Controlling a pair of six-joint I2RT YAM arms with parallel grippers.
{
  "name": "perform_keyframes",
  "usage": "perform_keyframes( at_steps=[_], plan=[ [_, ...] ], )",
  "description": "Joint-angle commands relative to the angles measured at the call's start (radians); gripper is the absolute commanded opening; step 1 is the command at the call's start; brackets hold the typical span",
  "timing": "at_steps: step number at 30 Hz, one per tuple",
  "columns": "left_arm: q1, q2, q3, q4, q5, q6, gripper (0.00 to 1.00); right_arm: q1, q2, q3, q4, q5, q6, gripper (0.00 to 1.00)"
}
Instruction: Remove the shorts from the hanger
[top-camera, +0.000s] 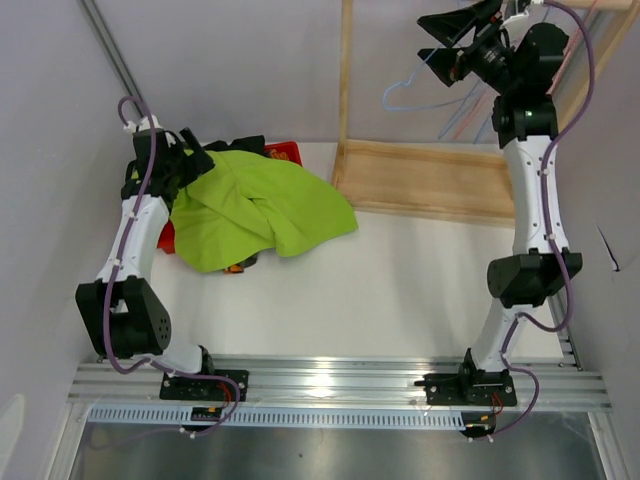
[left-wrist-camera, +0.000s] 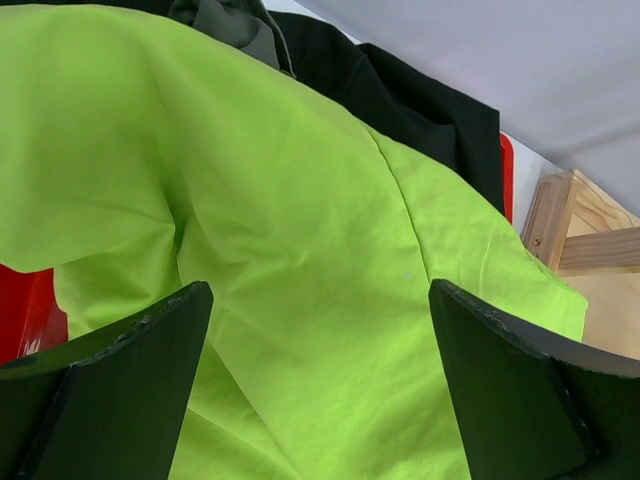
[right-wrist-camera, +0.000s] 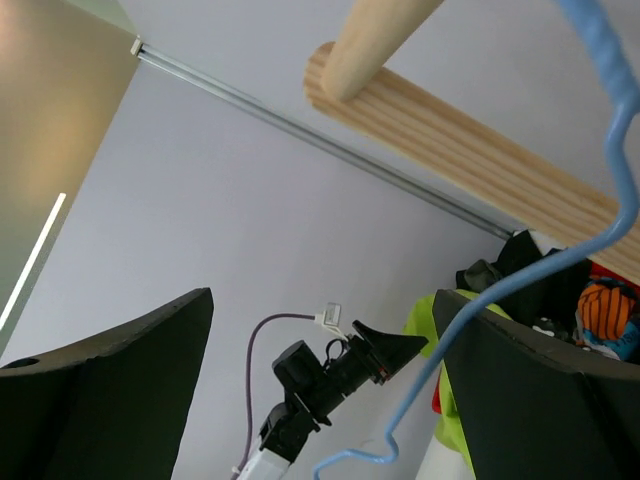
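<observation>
The lime green shorts (top-camera: 262, 205) lie spread over a pile at the back left and fill the left wrist view (left-wrist-camera: 300, 230). Black shorts (left-wrist-camera: 420, 100) and dark grey-olive shorts (left-wrist-camera: 225, 25) stick out behind them. An orange patterned pair (right-wrist-camera: 605, 305) shows in the right wrist view; a teal piece shows beside it. My left gripper (top-camera: 195, 162) is open and empty, just above the lime fabric (left-wrist-camera: 320, 300). The bare blue wire hanger (top-camera: 425, 67) hangs on the wooden rack. My right gripper (top-camera: 440, 45) is raised beside it, open and empty (right-wrist-camera: 322, 295); the hanger wire (right-wrist-camera: 520, 285) crosses by its right finger.
A red bin (top-camera: 287, 151) lies under the pile, its rim showing in the left wrist view (left-wrist-camera: 25, 310). The wooden rack has a flat base (top-camera: 430, 178), an upright post (top-camera: 346, 80) and a top dowel (right-wrist-camera: 390, 40). Grey walls close in on both sides.
</observation>
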Motion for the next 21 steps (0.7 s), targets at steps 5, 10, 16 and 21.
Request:
perform_keyframes(
  at_steps=[5, 10, 16, 21],
  plan=[
    [-0.029, -0.077, 0.046, -0.022, 0.037, 0.016, 0.97, 0.009, -0.282, -0.104, -0.314, 0.105, -0.295, 0.99],
    [-0.033, -0.15, 0.013, -0.036, 0.057, 0.007, 0.98, -0.005, -0.437, -0.354, -0.41, 0.16, -0.398, 0.99],
    [-0.033, -0.245, -0.041, -0.094, 0.075, 0.03, 0.98, 0.009, -0.538, -0.419, -0.649, 0.284, -0.592, 1.0],
    [-0.032, -0.352, -0.116, -0.102, 0.164, 0.053, 0.98, 0.026, -0.604, -0.433, -0.811, 0.49, -0.724, 0.99]
  ],
)
